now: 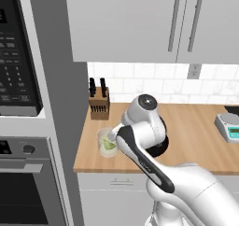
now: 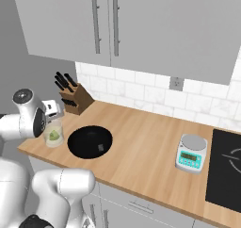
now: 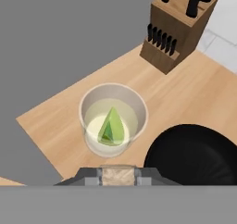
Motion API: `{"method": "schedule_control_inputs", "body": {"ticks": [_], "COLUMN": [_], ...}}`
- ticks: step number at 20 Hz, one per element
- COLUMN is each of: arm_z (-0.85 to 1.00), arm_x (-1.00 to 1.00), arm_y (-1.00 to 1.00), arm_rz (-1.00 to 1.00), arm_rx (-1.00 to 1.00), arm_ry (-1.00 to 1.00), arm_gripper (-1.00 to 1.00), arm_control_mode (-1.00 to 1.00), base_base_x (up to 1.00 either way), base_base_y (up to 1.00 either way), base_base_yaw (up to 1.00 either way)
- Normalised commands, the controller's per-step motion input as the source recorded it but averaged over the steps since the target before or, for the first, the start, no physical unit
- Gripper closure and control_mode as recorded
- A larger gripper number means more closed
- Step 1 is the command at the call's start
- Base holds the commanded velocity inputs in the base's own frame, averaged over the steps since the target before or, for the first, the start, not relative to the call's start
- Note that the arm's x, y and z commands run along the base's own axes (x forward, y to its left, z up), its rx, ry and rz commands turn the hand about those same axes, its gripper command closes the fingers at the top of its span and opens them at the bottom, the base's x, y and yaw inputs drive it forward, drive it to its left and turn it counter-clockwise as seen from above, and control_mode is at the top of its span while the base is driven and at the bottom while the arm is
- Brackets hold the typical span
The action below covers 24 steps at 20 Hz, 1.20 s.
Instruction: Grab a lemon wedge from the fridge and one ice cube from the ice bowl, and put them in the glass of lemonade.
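Right now the short clear glass of pale yellowish lemonade [image 3: 113, 121] stands near the left front corner of the light wooden worktop [image 2: 150, 151], and the small yellow-green lemon wedge [image 3: 112, 127] sits inside it, point up in the hand view, lying in the liquid. In the right base view the wedge [image 2: 54, 135] shows as a green patch low in the tumbler [image 2: 53, 133].

Just beside the glass, toward the middle of the worktop, rests the shallow round black ice bowl [image 2: 90, 141]; a small pale lump [image 2: 100, 148] lies in it. In the hand view the rims of glass and bowl [image 3: 194, 153] come very close, though whether they touch cannot be told.

The white arm's tool [image 2: 51, 110] hangs above the glass, at its back edge as the right base view has it. Its fingers stand apart with an ice cube held between them; in the hand view the finger tips [image 3: 118, 176] sit at the bottom edge, just below the glass.

Behind the glass, against the white tiled wall, stands a wooden knife block with black handles [image 2: 75, 99]. Farther right on the worktop sits a small grey kitchen scale with a teal display [image 2: 191, 154], well apart from the bowl. Pale upper cupboards with long bar handles [image 2: 132, 24] hang above.
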Motion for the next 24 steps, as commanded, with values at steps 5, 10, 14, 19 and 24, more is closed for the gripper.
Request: {"method": "schedule_control_inputs", "body": {"ticks": [5,10,14,19,24], "arm_z": [0.00,0.00,0.00,0.00,0.00], "arm_x": [0.03,0.27,0.34,0.23,0.11], "arm_y": [0.00,0.00,0.00,0.00,0.15], "arm_rz": [0.00,0.00,0.00,0.00,0.00], "arm_rx": [0.00,0.00,0.00,0.00,0.00], "arm_ry": [0.01,0.00,0.06,0.00,0.03], "arm_gripper": [1.00,1.00,1.00,1.00,1.00], "arm_control_mode": [-1.00,-1.00,-1.00,-1.00,-1.00], "base_base_x": [0.00,0.00,0.00,0.00,0.00], "base_base_y": [0.00,0.00,0.00,0.00,0.00], "base_base_yaw": [0.00,0.00,0.00,0.00,0.00]}}
